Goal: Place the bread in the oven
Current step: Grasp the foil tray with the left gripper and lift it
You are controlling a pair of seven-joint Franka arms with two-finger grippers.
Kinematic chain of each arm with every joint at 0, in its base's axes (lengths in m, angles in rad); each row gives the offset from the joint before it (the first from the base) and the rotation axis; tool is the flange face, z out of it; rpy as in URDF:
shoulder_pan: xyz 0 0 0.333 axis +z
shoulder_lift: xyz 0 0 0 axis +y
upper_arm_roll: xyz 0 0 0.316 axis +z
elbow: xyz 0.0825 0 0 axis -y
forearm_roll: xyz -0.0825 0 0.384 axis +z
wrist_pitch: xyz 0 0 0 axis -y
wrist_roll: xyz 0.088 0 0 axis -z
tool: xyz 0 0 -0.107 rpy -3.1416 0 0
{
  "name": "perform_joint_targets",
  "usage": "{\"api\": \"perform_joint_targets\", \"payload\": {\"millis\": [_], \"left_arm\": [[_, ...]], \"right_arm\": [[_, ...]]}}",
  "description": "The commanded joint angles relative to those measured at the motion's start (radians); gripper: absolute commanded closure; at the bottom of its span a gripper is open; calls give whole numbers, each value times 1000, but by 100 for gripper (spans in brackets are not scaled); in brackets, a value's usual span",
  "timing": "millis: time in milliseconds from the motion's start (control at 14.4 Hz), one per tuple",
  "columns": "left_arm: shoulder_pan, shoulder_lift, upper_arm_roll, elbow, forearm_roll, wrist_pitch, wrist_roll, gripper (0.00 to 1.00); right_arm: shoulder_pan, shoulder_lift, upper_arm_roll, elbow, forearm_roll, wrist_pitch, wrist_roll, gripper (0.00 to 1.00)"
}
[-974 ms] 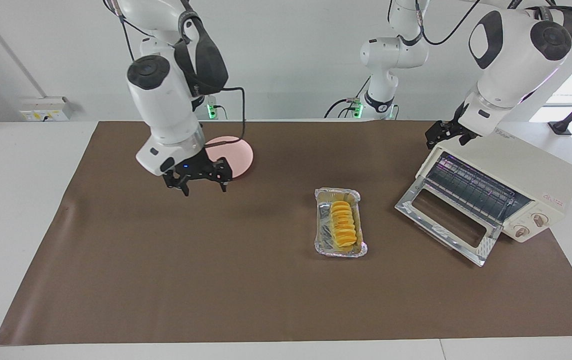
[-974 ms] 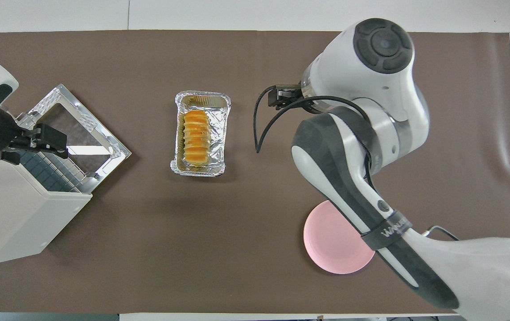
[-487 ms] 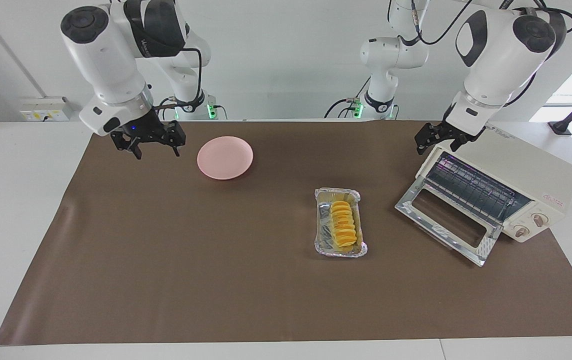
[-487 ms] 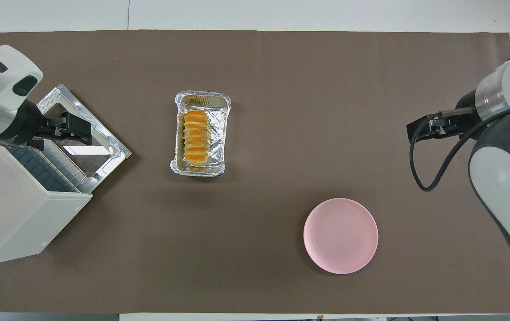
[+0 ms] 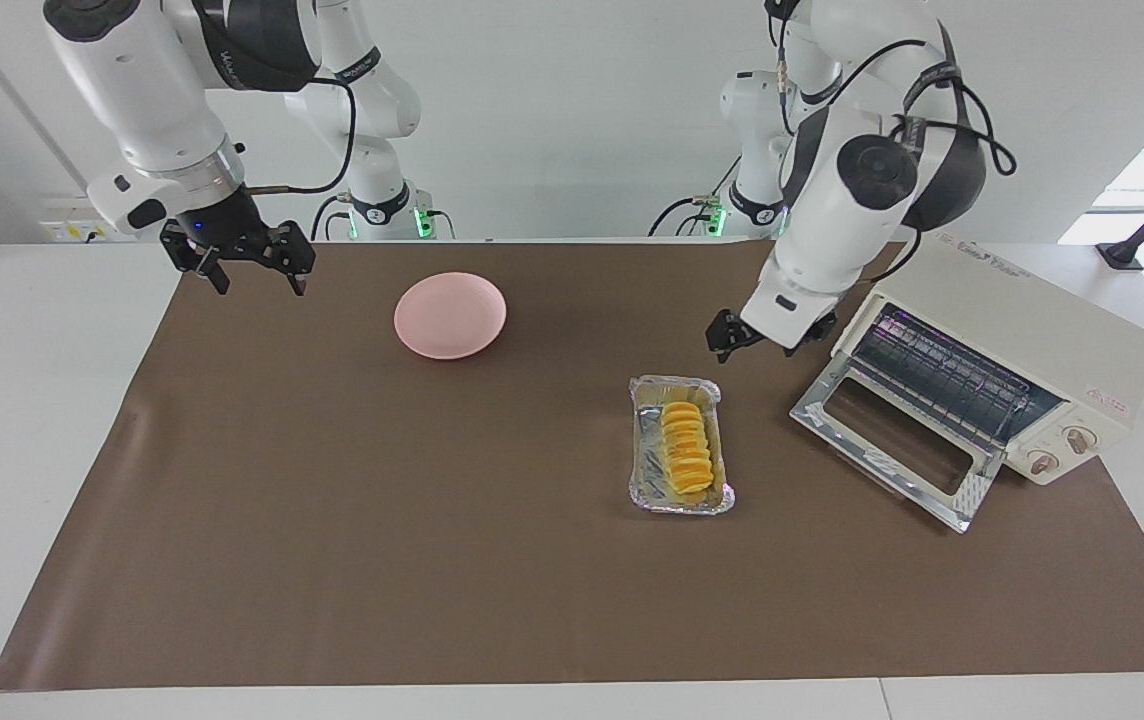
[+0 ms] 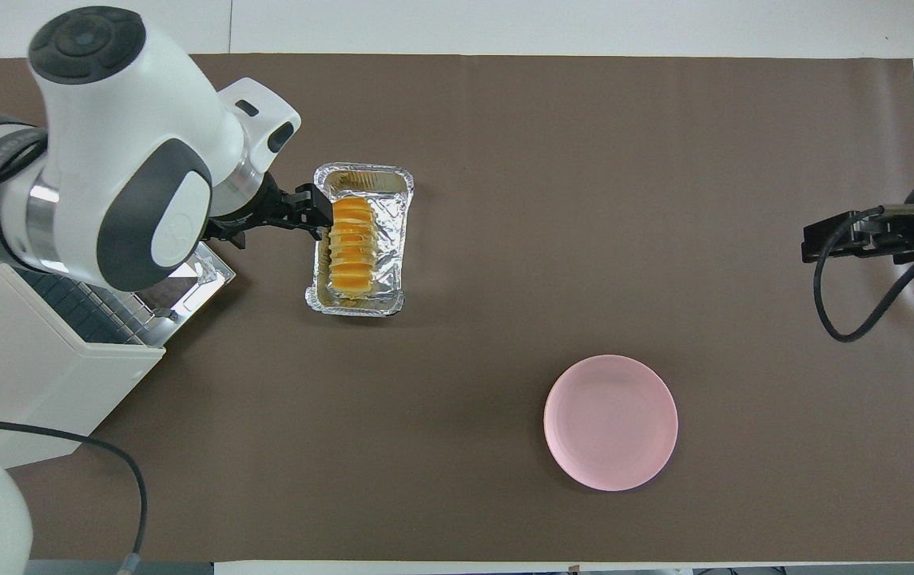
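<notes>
Here we saw the right gripper [image 5: 245, 277], fingers spread and empty, over the bench's [image 5: 332, 520] corner. The left gripper was open and empty too, raised beside the open oven [image 5: 992, 385]. The bread [image 5: 686, 452] lay in its foil tray [image 5: 677, 500] mid-bench.

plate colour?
Pale pink, plain. The plate shows best in the overhead view.

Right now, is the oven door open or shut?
Open. The cream-white toaster oven's glass drop-down door lies folded down onto the brown mat, leaving the wire rack inside exposed.
</notes>
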State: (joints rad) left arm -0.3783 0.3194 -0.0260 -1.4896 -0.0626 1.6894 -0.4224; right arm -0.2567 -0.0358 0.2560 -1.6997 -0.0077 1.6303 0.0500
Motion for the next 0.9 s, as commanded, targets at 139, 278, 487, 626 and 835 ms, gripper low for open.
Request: {"api": "perform_joint_targets", "payload": {"millis": [139,278,487,626,835], "left_arm": [[-91,105,18,63,14,94,-87,0],[-145,179,21,84,26,108,-156,0],[-177,219,20,74,63,179,-171,0],[-189,236,20,60,63,185,-183,0],[-191,236,17,2,63,274,-213,2]], "right_arm": [[-9,-7,14,-17,43,-1,-12,0],[-7,-6,12,-11,43,5,-12,0],[-33,4,11,-3,37,32,-15,0],[-42,2,12,-5,35,33,-21,0],[-45,4,11,-3,35,25,-24,0]]}}
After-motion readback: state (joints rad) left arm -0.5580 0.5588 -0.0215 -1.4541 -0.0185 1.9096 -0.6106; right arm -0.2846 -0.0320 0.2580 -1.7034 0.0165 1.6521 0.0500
